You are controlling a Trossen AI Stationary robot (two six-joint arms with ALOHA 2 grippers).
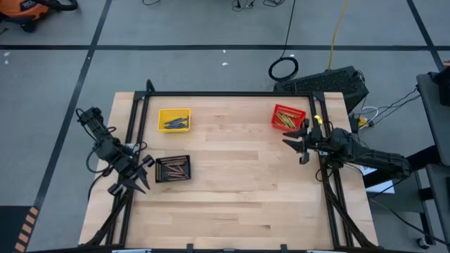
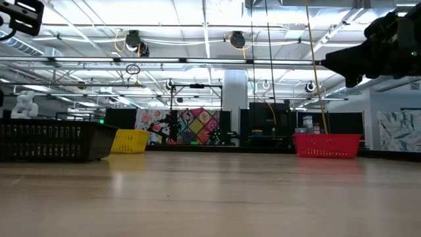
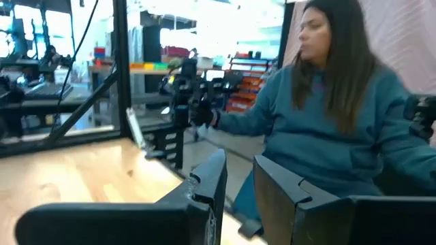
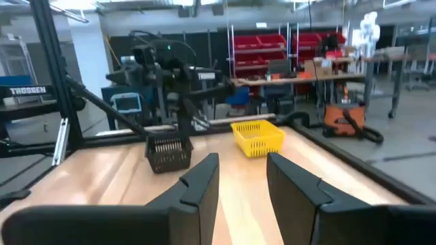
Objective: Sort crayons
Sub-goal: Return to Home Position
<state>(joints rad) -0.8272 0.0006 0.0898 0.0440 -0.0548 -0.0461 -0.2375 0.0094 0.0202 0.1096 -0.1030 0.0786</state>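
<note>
High view: crayons (image 1: 176,123) lie sorted in three baskets (image 1: 161,111); my left gripper (image 1: 144,176) and right gripper (image 1: 295,147) hang empty, jaws apart.

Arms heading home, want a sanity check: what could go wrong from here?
1. The open left gripper sits right beside the black basket; pulling back, it could clip it and spill the brown crayons.
2. The open right gripper hangs near the red basket; same risk.
3. A person sits ahead of the left gripper in its wrist view; keep them clear.
</note>
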